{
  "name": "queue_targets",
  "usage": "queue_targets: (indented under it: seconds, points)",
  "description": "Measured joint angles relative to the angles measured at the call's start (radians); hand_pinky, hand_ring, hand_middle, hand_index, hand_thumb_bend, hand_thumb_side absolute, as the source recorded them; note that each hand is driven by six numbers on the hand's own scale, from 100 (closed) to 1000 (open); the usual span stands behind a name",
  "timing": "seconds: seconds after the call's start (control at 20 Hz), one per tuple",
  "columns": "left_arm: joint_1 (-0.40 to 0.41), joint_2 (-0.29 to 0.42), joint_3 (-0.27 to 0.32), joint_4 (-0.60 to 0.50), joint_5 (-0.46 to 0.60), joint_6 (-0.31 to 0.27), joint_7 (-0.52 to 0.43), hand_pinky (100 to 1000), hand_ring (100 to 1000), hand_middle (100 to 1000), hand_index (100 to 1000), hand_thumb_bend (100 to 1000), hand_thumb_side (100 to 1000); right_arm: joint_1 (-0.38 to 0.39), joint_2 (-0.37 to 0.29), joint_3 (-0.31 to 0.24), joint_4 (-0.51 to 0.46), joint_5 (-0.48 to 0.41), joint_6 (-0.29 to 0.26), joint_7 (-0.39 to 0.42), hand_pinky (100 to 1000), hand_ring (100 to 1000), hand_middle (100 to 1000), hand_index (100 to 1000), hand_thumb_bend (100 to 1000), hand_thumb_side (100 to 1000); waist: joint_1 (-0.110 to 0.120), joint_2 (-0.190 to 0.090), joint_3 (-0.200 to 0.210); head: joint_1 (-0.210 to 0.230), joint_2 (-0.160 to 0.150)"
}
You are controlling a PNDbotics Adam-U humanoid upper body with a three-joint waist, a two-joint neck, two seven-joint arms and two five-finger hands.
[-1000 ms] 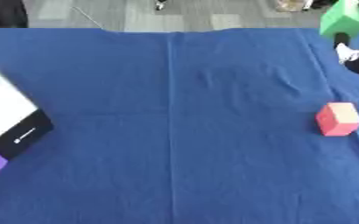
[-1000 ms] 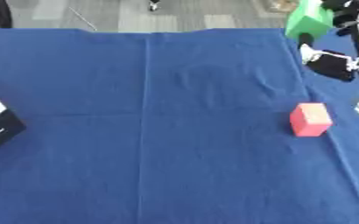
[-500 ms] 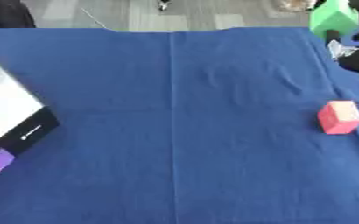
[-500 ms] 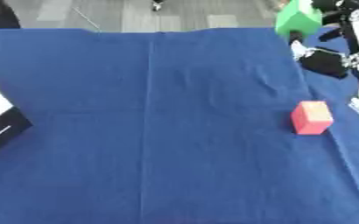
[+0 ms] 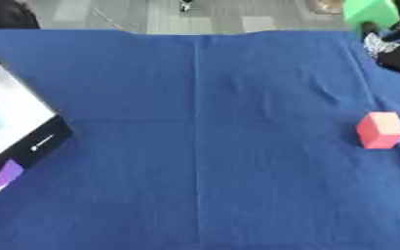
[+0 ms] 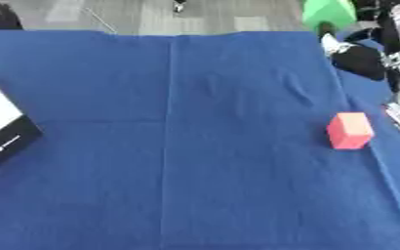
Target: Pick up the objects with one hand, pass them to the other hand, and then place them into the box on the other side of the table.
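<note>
A blue cloth [image 5: 195, 146] covers the tabletop, with a straight crease running down its middle from the far edge toward the near edge. A red block [image 6: 350, 130] stands on the cloth near the right side, upright and touching nothing else. At the upper right, a green block [image 6: 327, 11] is held up at the far edge of the tabletop, and its top is cut off by the frame. The robot's right hand [image 6: 357, 57] shows just below and beside it as a dark, blurred mass with a pale patch; it looks to be carrying the green block, but the fingers cannot be told apart, so whether they are spread, pressed together or pinching the block cannot be told. More of the right arm, silver and black, runs down the right edge in the right eye view, and it is partly cut off. On the left side sits the box [image 5: 15, 132], black-walled with a white inner face and tilted askew to the view; only part of it shows, the rest falling outside the left edge. A small purple shape [image 5: 3, 175] lies against its near corner, too unclear to name. The left hand shows in neither view. Beyond the far edge lies grey floor.
</note>
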Motion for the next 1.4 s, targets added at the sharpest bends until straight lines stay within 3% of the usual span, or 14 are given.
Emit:
queue_targets:
  seconds: [0.75,1.4]
  points:
    - [-0.044,0.025,-0.006,0.000,0.004,-0.045,-0.014,903,632,609,738,100,648,-0.079,0.127,0.087,0.000,-0.039,-0.033,0.030,586,755,513,560,100,100,-0.003,-0.014,-0.004,0.022,0.022]
    - [-0.165,0.027,-0.066,-0.002,0.028,-0.222,-0.121,886,635,614,739,100,602,-0.139,0.211,0.181,0.000,-0.018,-0.003,0.044,583,758,513,559,100,100,0.004,-0.022,0.008,0.022,0.035]
